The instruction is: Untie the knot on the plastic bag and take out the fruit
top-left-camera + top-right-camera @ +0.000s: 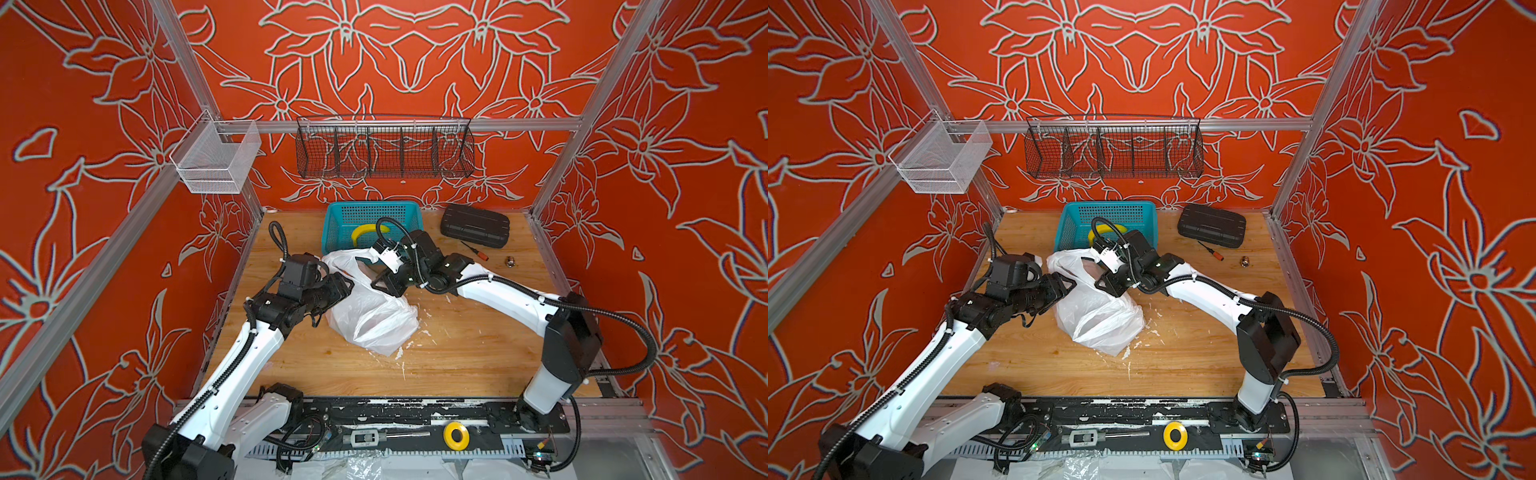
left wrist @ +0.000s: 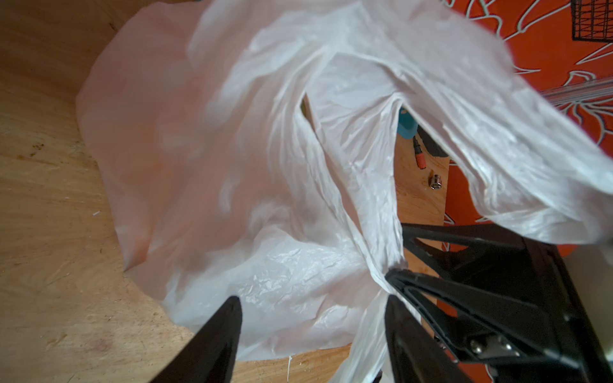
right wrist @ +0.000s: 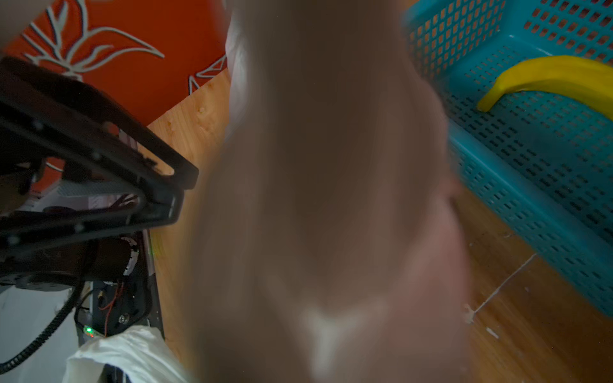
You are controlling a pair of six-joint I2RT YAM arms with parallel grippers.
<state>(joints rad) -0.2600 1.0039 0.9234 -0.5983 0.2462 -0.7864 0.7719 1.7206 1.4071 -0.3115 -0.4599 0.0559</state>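
Observation:
The plastic bag [image 1: 374, 316] lies crumpled mid-table, its mouth toward the far side; one handle loop [image 1: 353, 254] drapes over my right wrist. My left gripper [image 1: 348, 286] is at the bag's left edge, open, with bag film [image 2: 265, 165] spread between and ahead of its fingers [image 2: 219, 338]. My right gripper [image 1: 376, 284] faces it from the right. In the left wrist view its jaws [image 2: 396, 252] are nearly together on a bunched strip of the bag. Blurred film [image 3: 331, 165] covers the right wrist view. The knot does not show. The fruit is hidden; only a pinkish tint shows through the film.
A teal basket [image 1: 365, 215] with a banana [image 1: 365, 233] stands just behind the bag. Farther right lie a black case [image 1: 476, 226], a screwdriver [image 1: 473, 251] and a metal nut [image 1: 509, 262]. Wire baskets [image 1: 384, 151] hang on the back wall.

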